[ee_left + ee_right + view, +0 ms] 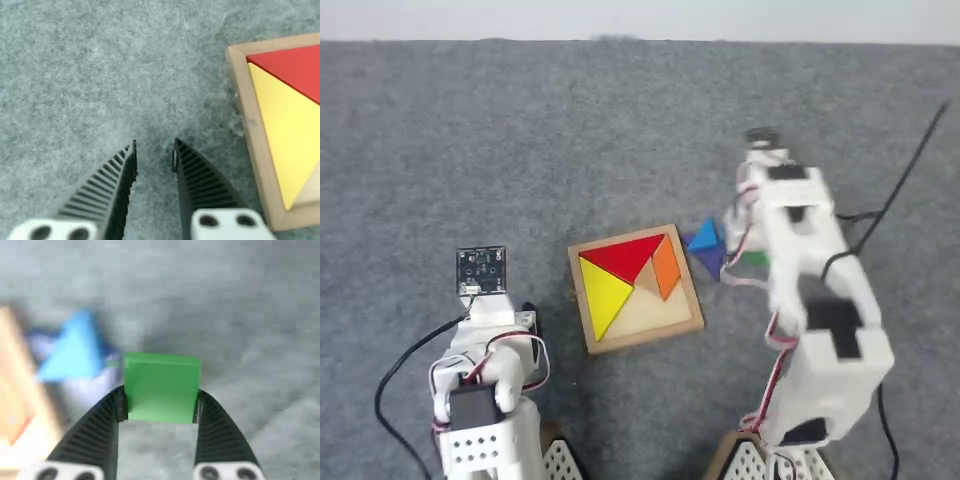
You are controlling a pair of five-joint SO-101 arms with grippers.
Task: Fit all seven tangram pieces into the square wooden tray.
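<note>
The square wooden tray (692, 300) lies mid-table and holds a red triangle (625, 255), a yellow triangle (603, 293) and an orange piece (666, 268). Part of its floor is bare. Just right of the tray lie a blue triangle (703, 238) and a purple triangle (711, 263). My right gripper (160, 392) is shut on a green square (161, 385) close beside the blue triangle (70, 352). My left gripper (154, 145) stands open over bare carpet, with nothing between its fingers, a short way off the tray's corner (240, 85).
Grey carpet covers the whole table. The right arm (805, 260) stretches over the area right of the tray, with black cables (895, 190) trailing beside it. The left arm (485, 350) sits at the near left.
</note>
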